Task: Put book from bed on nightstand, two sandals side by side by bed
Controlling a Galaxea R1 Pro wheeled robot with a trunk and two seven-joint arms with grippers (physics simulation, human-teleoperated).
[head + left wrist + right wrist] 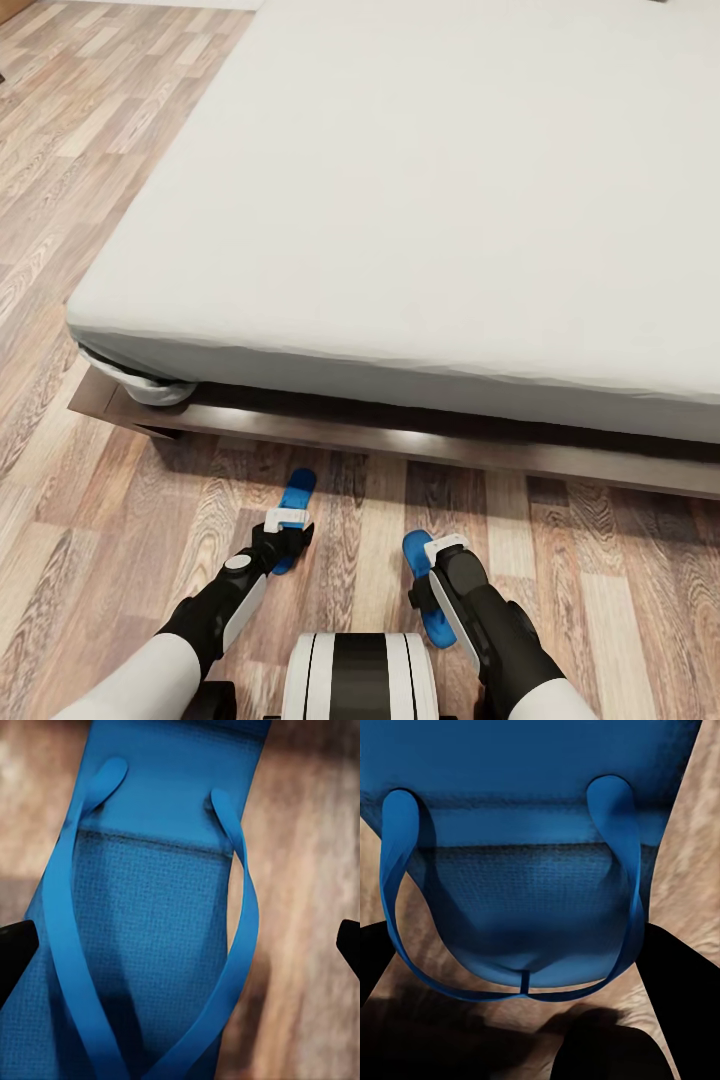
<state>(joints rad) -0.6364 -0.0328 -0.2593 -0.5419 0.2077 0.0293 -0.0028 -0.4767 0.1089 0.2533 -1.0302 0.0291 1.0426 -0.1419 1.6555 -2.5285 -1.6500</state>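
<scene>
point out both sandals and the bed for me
left sandal [298, 490], head view, on the sole's far end beyond the left gripper
right sandal [416, 556], head view, on the sole beside the right gripper
bed [420, 200], head view, on the bare mattress top

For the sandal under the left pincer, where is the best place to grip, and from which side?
Probably from above, across the narrow sole at the straps: that sandal lies flat on the floor, and the left pincer, open, already straddles it.
</scene>
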